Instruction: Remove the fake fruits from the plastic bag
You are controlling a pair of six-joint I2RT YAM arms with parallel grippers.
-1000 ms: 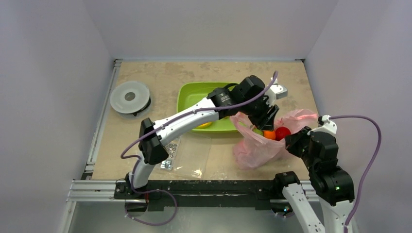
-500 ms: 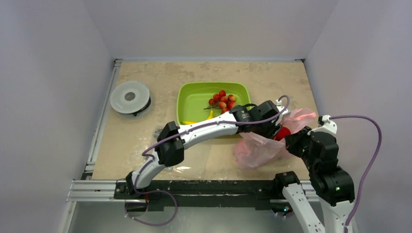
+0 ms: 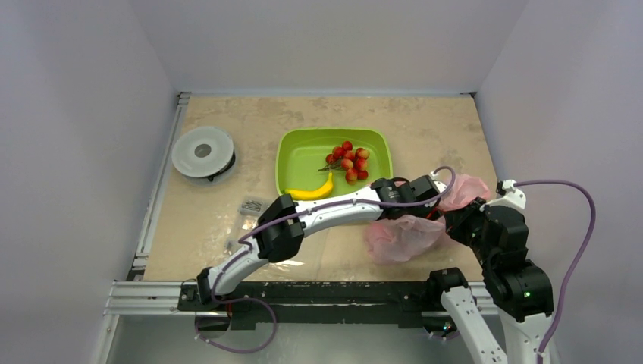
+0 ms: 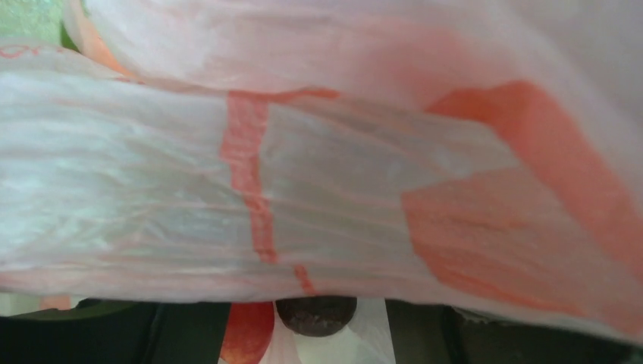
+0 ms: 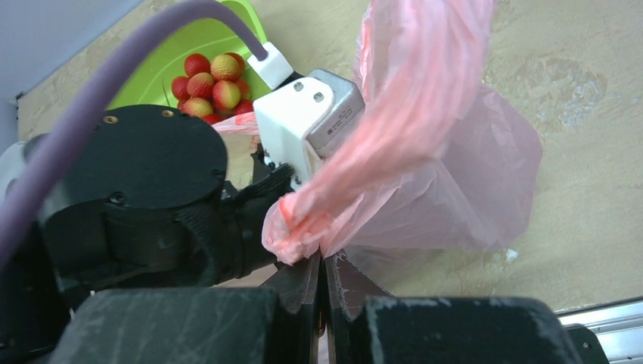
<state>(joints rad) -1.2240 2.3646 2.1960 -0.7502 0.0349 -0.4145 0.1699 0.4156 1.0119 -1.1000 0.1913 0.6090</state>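
The pink plastic bag (image 3: 402, 235) lies right of the green tray (image 3: 303, 155). My left gripper (image 3: 434, 206) is pushed into the bag's mouth. In the left wrist view, bag film (image 4: 318, 189) fills the frame. Below it a dark maroon fruit (image 4: 315, 312) and a red fruit (image 4: 249, 334) lie between my dark fingers (image 4: 114, 334), which stand apart; the tips are hidden. My right gripper (image 5: 322, 258) is shut on a bunched edge of the bag (image 5: 455, 182) and holds it up. A yellow banana (image 3: 311, 191) lies in the tray.
A cluster of red berries (image 3: 349, 159) lies in the tray and also shows in the right wrist view (image 5: 208, 80). A grey round spool (image 3: 203, 152) sits at the far left. A clear box of screws (image 3: 250, 205) lies partly under my left arm.
My left arm has dropped from above the bag and pushed its gripper into the bag's mouth. The tray is now uncovered. The fruits in the bag's opening are now hidden from above.
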